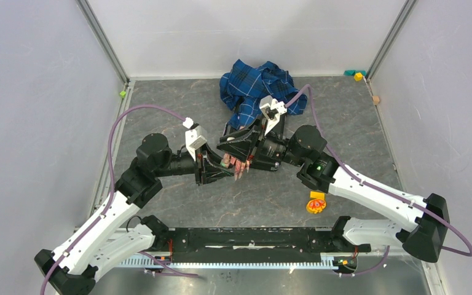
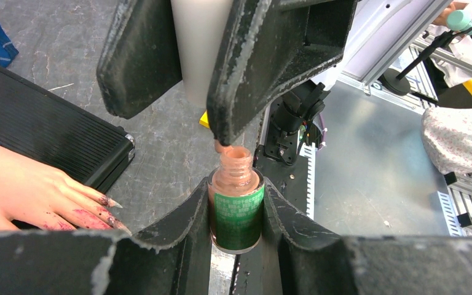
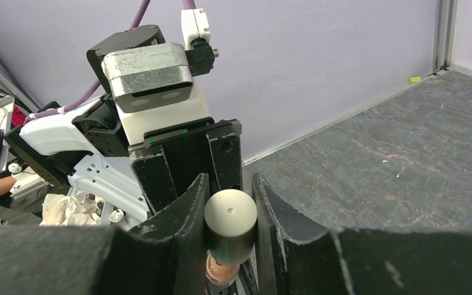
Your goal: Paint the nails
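- The nails [image 2: 109, 201], long, pointed and smeared dark pink-red, are lying low over the tabletop [image 1: 356, 129] at the fingertips of a pale mannequin hand [image 2: 31, 190]. Its blue plaid sleeve [image 1: 255, 86] is trailing off toward the far side.
- From overhead, the nails [image 1: 239, 169] are pointing toward the near edge where the arm bases sit, so their long axis is running far to near. They are sitting between the two claws, just beside both.
- The left claw [image 2: 235, 184] is gripping a small polish bottle [image 2: 238, 218] with a green label. It is holding the bottle upright and uncapped, with peach polish showing in the neck.
- The right claw [image 3: 230, 203] is clamping the bottle's pale round cap [image 3: 230, 224] and hanging directly above the bottle mouth. The brush under the cap is mostly hidden, with only a peach tip showing at the neck.
- In the left wrist view, the nails are lying to the left of the bottle, near it but not touching.
- The right claw is carrying the brush, so it is likely the one that needs to travel. It would lift clear of the neck, then go across and down to the nails, stroking along their far-to-near length.
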You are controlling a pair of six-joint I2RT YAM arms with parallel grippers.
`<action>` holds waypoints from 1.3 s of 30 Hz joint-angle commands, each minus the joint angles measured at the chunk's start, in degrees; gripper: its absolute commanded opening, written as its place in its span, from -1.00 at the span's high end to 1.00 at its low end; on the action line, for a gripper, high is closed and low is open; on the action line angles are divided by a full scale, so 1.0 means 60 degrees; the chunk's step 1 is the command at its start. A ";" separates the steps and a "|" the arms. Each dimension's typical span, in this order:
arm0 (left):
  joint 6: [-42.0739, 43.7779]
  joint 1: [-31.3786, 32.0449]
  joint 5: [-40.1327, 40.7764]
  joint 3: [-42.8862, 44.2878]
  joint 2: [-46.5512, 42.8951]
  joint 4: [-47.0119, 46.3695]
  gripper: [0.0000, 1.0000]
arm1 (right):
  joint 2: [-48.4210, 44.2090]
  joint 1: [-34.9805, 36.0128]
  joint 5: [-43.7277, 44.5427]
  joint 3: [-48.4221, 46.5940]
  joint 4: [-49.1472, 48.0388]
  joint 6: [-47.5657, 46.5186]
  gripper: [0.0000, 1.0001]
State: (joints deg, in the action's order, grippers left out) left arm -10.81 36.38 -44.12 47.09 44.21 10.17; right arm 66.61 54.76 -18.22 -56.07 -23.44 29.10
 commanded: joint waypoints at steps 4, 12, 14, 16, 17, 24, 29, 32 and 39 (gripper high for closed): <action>0.0175 -0.0028 -0.0020 0.0296 -0.0044 -0.0337 0.96 | -0.0012 0.0098 -0.0201 -0.0462 -0.0429 -0.0016 1.00; 0.0183 -0.0028 0.0079 0.0326 -0.0029 -0.0283 0.96 | 0.0028 0.0129 -0.0256 -0.0440 -0.0437 0.0008 1.00; 0.0190 -0.0021 0.0102 0.0340 -0.0015 -0.0260 0.96 | 0.0030 0.0134 -0.0275 -0.0457 -0.0430 0.0005 1.00; 0.0190 -0.0027 0.0116 0.0348 -0.0014 -0.0260 0.96 | 0.0033 0.0146 -0.0287 -0.0478 -0.0400 0.0013 1.00; 0.0190 -0.0028 0.0130 0.0346 -0.0016 -0.0260 0.96 | 0.0057 0.0149 -0.0302 -0.0478 -0.0400 0.0005 1.00; 0.0190 -0.0028 0.0157 0.0355 -0.0009 -0.0247 0.96 | 0.0150 0.0191 -0.0407 -0.0544 -0.0463 0.0042 1.00; 0.0190 -0.0028 0.0183 0.0372 -0.0046 -0.0246 0.96 | 0.0226 0.0206 -0.0435 -0.0625 -0.0401 0.0038 1.00; 0.0205 -0.0028 0.0203 0.0362 -0.0060 -0.0246 0.96 | 0.0253 0.0215 -0.0454 -0.0635 -0.0413 0.0077 1.00; 0.0190 -0.0028 0.0228 0.0370 -0.0074 -0.0260 0.96 | 0.0341 0.0262 -0.0651 -0.0797 -0.0342 0.0089 1.00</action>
State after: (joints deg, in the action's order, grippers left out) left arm -10.81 36.38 -43.42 47.09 44.25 10.22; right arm 68.38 55.88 -20.93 -57.56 -23.42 29.34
